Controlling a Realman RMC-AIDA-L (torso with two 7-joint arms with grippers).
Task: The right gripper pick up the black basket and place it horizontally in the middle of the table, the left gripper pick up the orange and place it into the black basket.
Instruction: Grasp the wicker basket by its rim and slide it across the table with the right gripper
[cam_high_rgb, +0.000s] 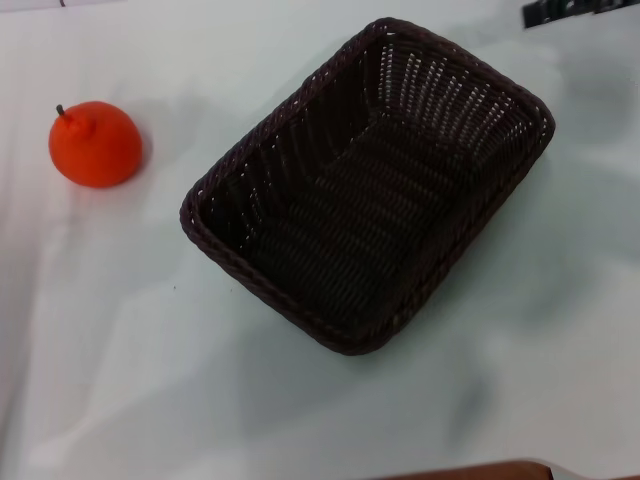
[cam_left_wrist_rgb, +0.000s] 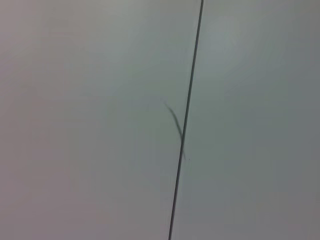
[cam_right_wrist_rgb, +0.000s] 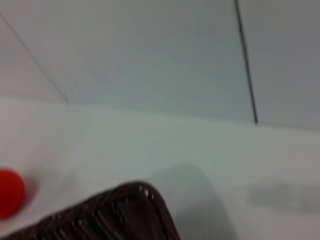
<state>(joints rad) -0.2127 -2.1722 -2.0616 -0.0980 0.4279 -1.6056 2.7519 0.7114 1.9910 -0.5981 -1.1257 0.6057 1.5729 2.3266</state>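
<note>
The black basket (cam_high_rgb: 368, 190) lies empty on the table (cam_high_rgb: 120, 330), set diagonally, a little right of the middle. The orange (cam_high_rgb: 95, 144) sits on the table at the left, apart from the basket, its dark stem up. In the right wrist view a corner of the basket (cam_right_wrist_rgb: 115, 212) shows, with the orange (cam_right_wrist_rgb: 9, 192) to its left. The left gripper does not show in any view. The left wrist view shows only a pale surface with a thin dark line (cam_left_wrist_rgb: 186, 120).
The right gripper's dark fingertips hover over the far right of the table. A brown strip (cam_high_rgb: 480, 470) shows at the near edge. Bare tabletop lies between the orange and the basket and in front of both.
</note>
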